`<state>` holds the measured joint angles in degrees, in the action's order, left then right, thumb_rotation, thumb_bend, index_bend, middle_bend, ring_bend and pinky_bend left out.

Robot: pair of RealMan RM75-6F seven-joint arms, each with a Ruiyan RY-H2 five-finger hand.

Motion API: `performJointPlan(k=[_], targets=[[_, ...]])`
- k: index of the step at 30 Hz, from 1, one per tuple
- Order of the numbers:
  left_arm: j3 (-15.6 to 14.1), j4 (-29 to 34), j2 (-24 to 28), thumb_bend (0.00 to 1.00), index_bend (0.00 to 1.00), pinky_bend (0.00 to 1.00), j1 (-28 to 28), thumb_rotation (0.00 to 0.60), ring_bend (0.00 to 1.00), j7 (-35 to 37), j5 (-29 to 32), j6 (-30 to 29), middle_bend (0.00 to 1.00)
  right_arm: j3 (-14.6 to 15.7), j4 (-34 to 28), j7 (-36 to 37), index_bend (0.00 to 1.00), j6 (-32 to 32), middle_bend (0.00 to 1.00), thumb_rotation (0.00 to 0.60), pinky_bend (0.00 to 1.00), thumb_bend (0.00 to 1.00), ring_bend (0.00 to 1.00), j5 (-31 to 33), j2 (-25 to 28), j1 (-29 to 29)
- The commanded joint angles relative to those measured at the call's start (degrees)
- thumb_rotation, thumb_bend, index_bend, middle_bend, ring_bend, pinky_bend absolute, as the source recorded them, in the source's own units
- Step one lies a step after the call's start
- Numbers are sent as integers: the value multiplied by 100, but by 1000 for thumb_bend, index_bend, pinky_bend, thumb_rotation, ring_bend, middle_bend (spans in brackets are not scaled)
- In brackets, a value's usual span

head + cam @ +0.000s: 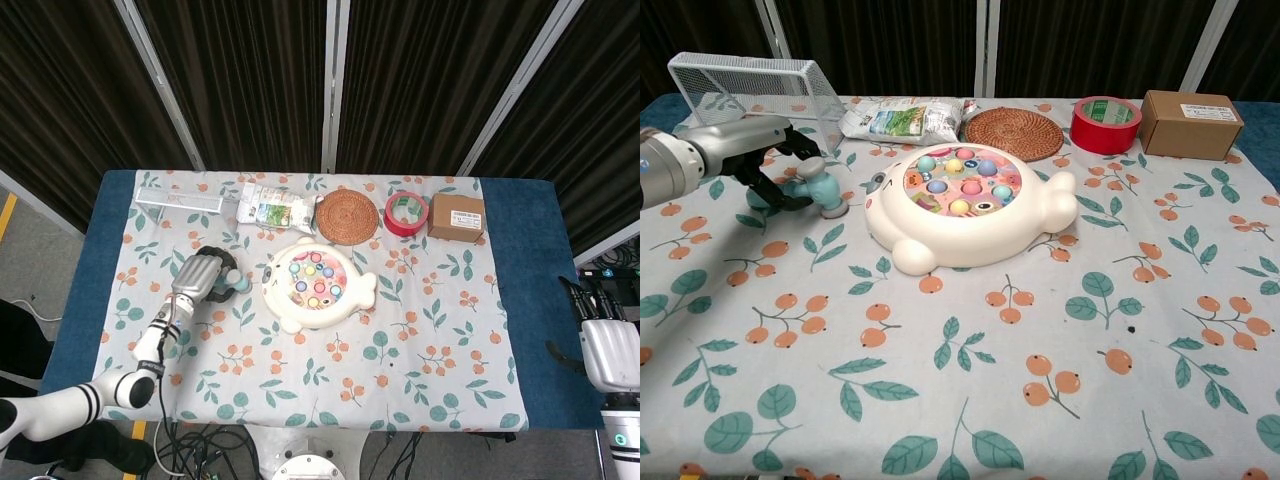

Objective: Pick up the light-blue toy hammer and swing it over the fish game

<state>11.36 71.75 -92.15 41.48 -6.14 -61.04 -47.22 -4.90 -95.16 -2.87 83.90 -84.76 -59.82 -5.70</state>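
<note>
The light-blue toy hammer (821,189) lies on the floral cloth just left of the white fish game (965,205), its head resting on the table. My left hand (752,142) comes in from the left and its dark fingers curl around the hammer's handle, which they hide. From the head view the left hand (201,274) covers most of the hammer (238,284) beside the fish game (317,283). My right hand (609,349) hangs off the table's right edge, fingers extended, holding nothing.
A wire basket (745,80) lies on its side behind my left hand. Along the back stand a snack bag (902,120), a woven coaster (1013,131), a red tape roll (1106,123) and a cardboard box (1190,122).
</note>
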Motion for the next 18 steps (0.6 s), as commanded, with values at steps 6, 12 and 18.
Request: performJointPlan(k=[6,12,18], targets=[[10,-118,0,459,541,164,-46,600,219,357,-253,-111,373,-1,-6,-4,36,21,167,600,117,112,46,-8,0,7],[7,-316,72,484,572,285,-99,600,325,973,-717,-272,458,1,-22,-20,37,61,167,600,117,112,46,-14,2,28],[-70,-533,180,518,583,429,-121,600,425,1785,-1357,-518,540,7,-67,-70,37,135,172,600,117,112,46,-60,12,56]])
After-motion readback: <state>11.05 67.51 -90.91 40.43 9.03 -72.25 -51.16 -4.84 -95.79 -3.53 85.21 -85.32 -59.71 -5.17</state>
